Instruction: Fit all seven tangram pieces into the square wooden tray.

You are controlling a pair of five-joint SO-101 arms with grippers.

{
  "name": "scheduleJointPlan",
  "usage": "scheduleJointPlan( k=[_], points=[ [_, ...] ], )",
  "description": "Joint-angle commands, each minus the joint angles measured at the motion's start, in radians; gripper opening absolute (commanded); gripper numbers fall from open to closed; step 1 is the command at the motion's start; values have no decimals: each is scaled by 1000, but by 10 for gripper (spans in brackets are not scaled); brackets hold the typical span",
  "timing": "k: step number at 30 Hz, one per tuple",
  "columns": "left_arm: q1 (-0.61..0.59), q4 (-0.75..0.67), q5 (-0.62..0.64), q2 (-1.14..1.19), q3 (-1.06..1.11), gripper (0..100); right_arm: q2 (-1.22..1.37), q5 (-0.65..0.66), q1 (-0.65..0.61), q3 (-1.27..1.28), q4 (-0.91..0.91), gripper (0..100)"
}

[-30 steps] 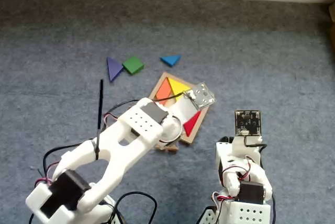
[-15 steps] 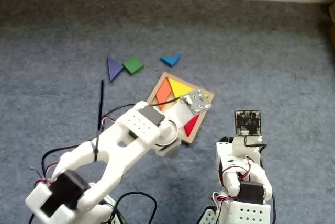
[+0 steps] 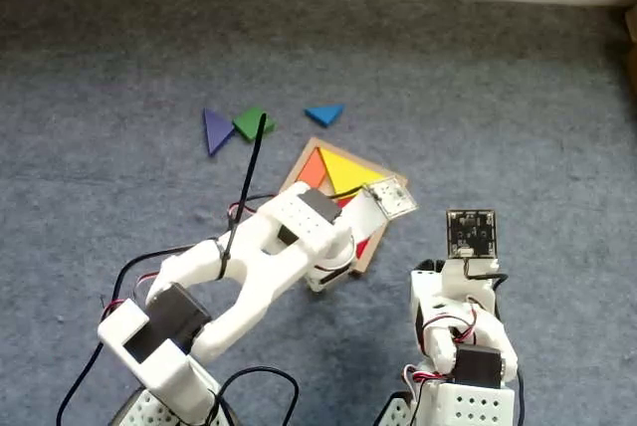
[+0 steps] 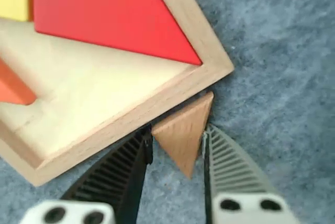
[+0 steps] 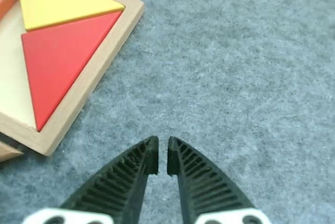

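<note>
The square wooden tray point(image 3: 383, 179) holds an orange parallelogram point(image 3: 313, 168), a yellow triangle point(image 3: 347, 169) and a red triangle point(image 3: 364, 244). In the left wrist view my left gripper point(image 4: 176, 135) is closing on a tan wooden triangle point(image 4: 183, 130) that lies on the carpet against the tray's outer rim point(image 4: 172, 85), close to a corner. My right gripper point(image 5: 162, 156) hovers shut over bare carpet, a short way off the tray's rim point(image 5: 112, 41) beside the red triangle point(image 5: 57, 62). A purple triangle point(image 3: 216, 129), a green square point(image 3: 249, 124) and a blue triangle point(image 3: 324, 113) lie beyond the tray.
Grey carpet covers the whole table. The left arm point(image 3: 289, 242) reaches over the tray's near side, and its black cable point(image 3: 249, 167) stands up toward the green square. The right arm point(image 3: 466, 326) sits near the front right.
The left arm has swung and turned over the tray's near corner, and its black cable has flipped toward the green square. The right arm has kept still.
</note>
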Motion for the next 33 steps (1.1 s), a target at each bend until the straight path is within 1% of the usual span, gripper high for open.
scheduleJointPlan(
  k=[1, 11, 13, 15, 24, 28, 33],
  points=[
    [-8, 8, -8, -33, -41, 101, -8, -2, 13, 142, -19, 44],
    [-21, 0, -5, -277, 45, 91, -8, -2, 13, 142, -19, 44],
    [-38, -5, 21, -312, 50, 91, -8, -2, 13, 142, -19, 44],
    [-61, -52, 66, -334, 58, 91, -8, -2, 13, 142, -19, 44],
    [-216, -295, 78, -294, 68, 91, -8, -2, 13, 142, -19, 44],
    [-255, -390, 78, -228, 67, 94, -8, -2, 13, 142, -19, 44],
    [-268, -408, 78, -90, -24, 95, -8, -2, 13, 142, -19, 44]
  ],
)
